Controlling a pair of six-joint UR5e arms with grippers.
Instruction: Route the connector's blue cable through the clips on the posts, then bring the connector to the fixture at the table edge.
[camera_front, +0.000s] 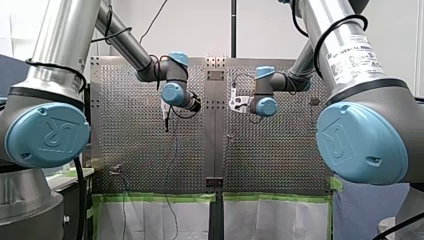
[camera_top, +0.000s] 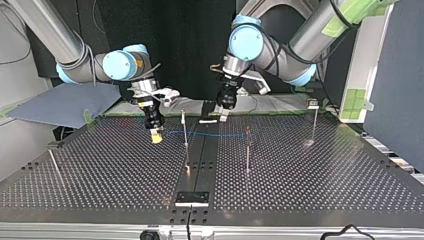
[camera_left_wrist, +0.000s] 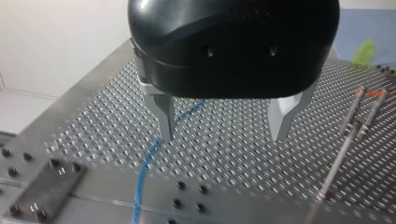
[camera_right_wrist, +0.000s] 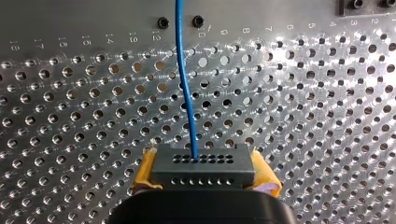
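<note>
My right gripper (camera_right_wrist: 205, 181) clamped the connector (camera_right_wrist: 203, 163), its blue cable (camera_right_wrist: 184, 84) trailing ahead past my left gripper (camera_left_wrist: 222, 125), fingers (camera_left_wrist: 163, 116) parted; routing and delivery apparently remained undone.

Front view: even, bright room light. The pale wall behind is the brightest area, and the perforated table (camera_front: 280, 150) has a dull sheen. Top view: the backdrop is nearly black, and the table catches light from above, with small glints at the feet of the posts (camera_top: 184, 135). Left wrist view: soft highlights curve over the black body of my left claw (camera_left_wrist: 222, 135). Right wrist view: strong glare whitens the table ahead of my right claw (camera_right_wrist: 204, 175), ringing its holes with sparkle.
</note>
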